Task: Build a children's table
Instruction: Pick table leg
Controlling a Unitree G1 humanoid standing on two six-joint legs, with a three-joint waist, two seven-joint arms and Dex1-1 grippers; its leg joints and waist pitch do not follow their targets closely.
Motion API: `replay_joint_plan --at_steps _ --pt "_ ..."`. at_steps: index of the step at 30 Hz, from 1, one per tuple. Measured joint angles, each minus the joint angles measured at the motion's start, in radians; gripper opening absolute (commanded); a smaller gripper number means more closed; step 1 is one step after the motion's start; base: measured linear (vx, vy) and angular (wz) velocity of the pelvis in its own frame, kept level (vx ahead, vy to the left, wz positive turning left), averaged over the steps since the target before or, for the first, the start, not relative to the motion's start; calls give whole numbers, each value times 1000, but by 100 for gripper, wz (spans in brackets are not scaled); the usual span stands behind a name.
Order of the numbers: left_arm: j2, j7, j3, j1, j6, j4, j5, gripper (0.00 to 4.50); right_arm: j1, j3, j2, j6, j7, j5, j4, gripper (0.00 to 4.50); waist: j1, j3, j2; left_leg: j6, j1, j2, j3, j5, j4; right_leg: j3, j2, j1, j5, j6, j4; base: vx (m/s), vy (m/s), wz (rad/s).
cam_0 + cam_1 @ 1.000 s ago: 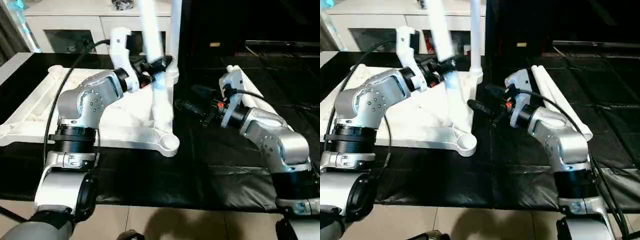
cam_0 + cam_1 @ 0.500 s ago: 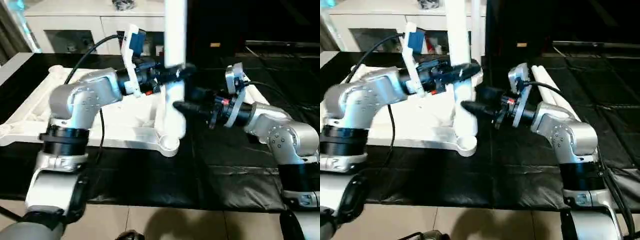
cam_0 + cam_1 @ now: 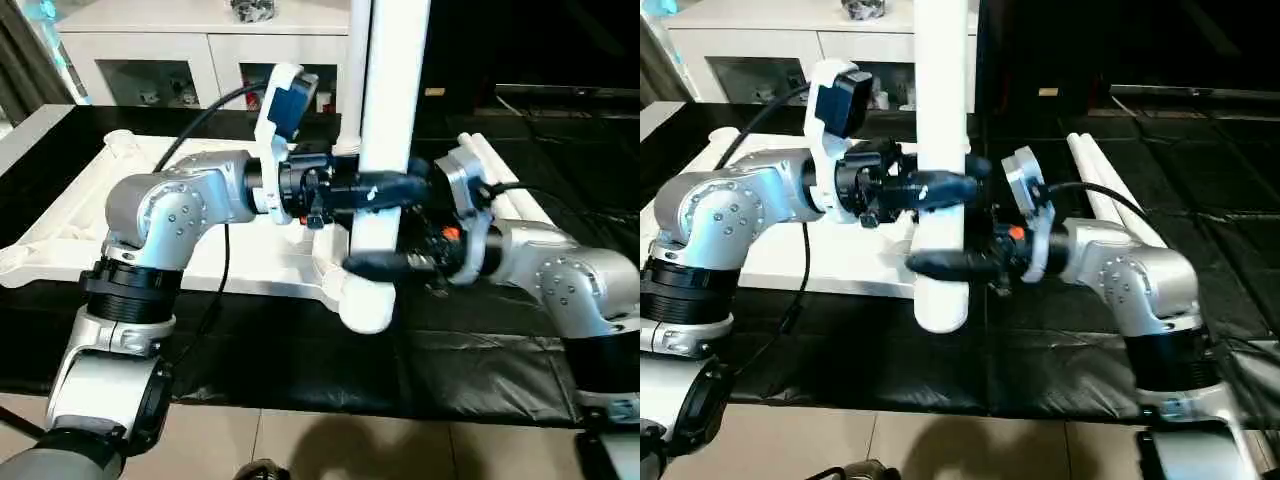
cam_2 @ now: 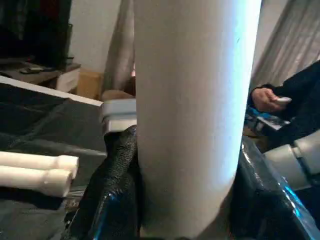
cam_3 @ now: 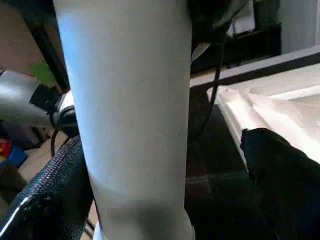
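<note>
The children's table top (image 3: 70, 220) lies upside down on the black cloth, ribs up. One white leg (image 3: 352, 70) stands in its far right corner socket. My left gripper (image 3: 385, 190) is shut on another white leg (image 3: 385, 100), held upright in front of the top's near right corner. In the left wrist view both fingers (image 4: 117, 180) press this leg (image 4: 190, 100). My right gripper (image 3: 375, 264) stands open around the same leg lower down; one finger (image 5: 50, 195) lies by the leg (image 5: 130, 100), the other finger (image 5: 280, 170) stands apart from it.
Two more white legs (image 3: 500, 185) lie side by side on the black cloth at the right. A white glass-door cabinet (image 3: 150, 50) stands behind the table. A person's hand (image 4: 265, 97) shows in the left wrist view's background.
My left arm has swung the held leg right and toward me, from a tilt over the table top to upright. My right gripper has moved left until its open fingers flank the leg.
</note>
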State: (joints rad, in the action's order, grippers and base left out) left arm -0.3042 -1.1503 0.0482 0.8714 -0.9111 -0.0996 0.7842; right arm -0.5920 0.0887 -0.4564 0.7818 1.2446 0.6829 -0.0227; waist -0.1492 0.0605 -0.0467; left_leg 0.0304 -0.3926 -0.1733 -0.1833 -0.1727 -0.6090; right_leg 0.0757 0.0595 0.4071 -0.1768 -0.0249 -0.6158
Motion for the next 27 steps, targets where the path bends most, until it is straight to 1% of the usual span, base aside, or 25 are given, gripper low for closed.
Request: replay_joint_plan --at_steps 1,3,6,7,10,11,12,17,19,22,23,26,27 --pt "0 0 0 0 -2 0 1 189 0 1 0 0 3 -2 0 450 0 0 0 0 0 0 0 0 0 0 0 0 0 0 0 0 0 0" --pt "2 -2 0 0 -18 -1 8 189 0 10 -6 -1 21 -4 0 417 1 0 0 0 0 0 0 0 0 0 0 0 0 0 0 0 0 0" --pt "2 -12 0 0 -21 -1 12 189 -1 22 -19 8 52 1 -1 396 0 0 0 0 0 0 0 0 0 0 0 0 0 0 0 0 0 0" --pt "2 -14 0 0 -21 -1 15 189 -1 26 -22 16 57 4 -1 396 0 0 0 0 0 0 0 0 0 0 0 0 0 0 0 0 0 0" --pt "2 -20 0 0 -20 -1 24 189 -1 37 -32 34 75 13 0 370 -1 0 0 -1 0 0 0 0 0 0 0 0 0 0 0 0 0 0" --pt "2 -21 0 0 -20 -1 24 189 -1 38 -33 38 77 15 0 363 -1 0 0 -1 0 0 0 0 0 0 0 0 0 0 0 0 0 0" --pt "2 -21 0 0 -18 -1 24 189 -1 39 -33 40 79 17 0 346 -1 0 0 -1 0 0 0 0 0 0 0 0 0 0 0 0 0 0" --pt "9 -13 0 0 -5 -4 11 189 -1 39 -26 40 72 14 -2 328 0 0 1 0 0 0 0 0 -1 0 0 0 0 0 0 0 0 0" --pt "14 -10 0 0 3 -6 4 189 -1 38 -20 40 67 15 -6 305 0 -1 1 0 0 0 0 0 -1 0 0 0 0 0 0 0 0 0" --pt "17 -1 0 2 18 -11 -2 189 -1 37 -7 42 55 20 -10 284 0 -1 2 0 0 0 0 0 -1 0 0 0 0 1 0 0 0 0" --pt "17 0 0 2 23 -14 -5 189 0 37 -5 44 50 23 -10 263 0 -1 2 -1 0 0 0 0 -1 0 0 0 0 1 0 0 0 0" --pt "20 2 0 2 26 -15 -10 189 9 36 -2 46 42 30 -2 254 1 -1 2 0 0 0 0 0 -1 0 0 0 0 1 0 0 0 0" --pt "20 2 0 2 26 -15 -13 189 12 36 1 46 39 31 2 235 1 -1 2 -1 0 0 0 0 -1 0 0 0 0 0 0 0 0 0"
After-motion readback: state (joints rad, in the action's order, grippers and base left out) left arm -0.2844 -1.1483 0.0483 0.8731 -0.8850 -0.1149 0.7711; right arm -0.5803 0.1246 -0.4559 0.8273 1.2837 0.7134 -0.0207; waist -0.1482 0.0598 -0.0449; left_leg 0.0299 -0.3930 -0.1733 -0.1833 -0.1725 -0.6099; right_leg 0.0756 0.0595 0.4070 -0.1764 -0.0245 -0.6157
